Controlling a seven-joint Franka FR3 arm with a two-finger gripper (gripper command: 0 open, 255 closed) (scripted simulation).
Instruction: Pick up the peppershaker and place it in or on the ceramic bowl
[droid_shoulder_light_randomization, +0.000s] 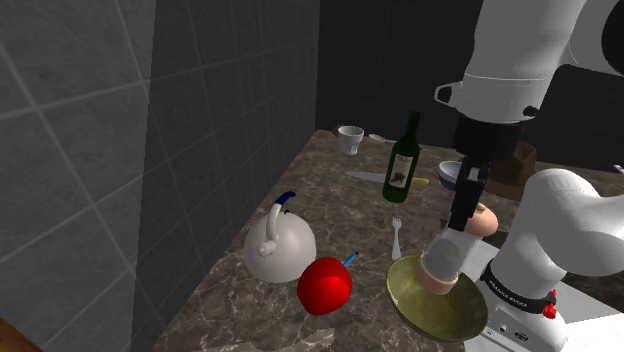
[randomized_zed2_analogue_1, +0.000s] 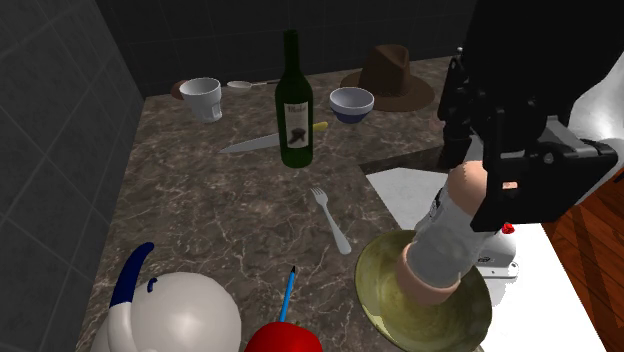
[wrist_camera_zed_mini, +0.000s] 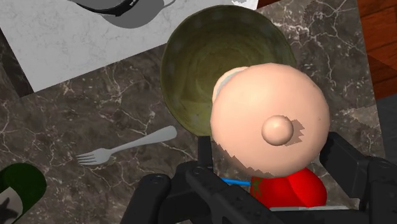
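The claw (droid_shoulder_light_randomization: 465, 218) clasps the tilted peppershaker (droid_shoulder_light_randomization: 447, 262) near its top; the shaker's base sits inside the olive bowl (droid_shoulder_light_randomization: 440, 316).

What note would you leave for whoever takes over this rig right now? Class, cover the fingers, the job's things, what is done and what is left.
Grip: the fingers are shut on the shaker's rounded top.
Things: the shaker is tilted, with its base down inside the olive bowl. Whether it rests on the bottom is hard to tell.
Done: the shaker has been picked up and brought to the bowl.
Left: probably lower it if needed, open the fingers and lift away.
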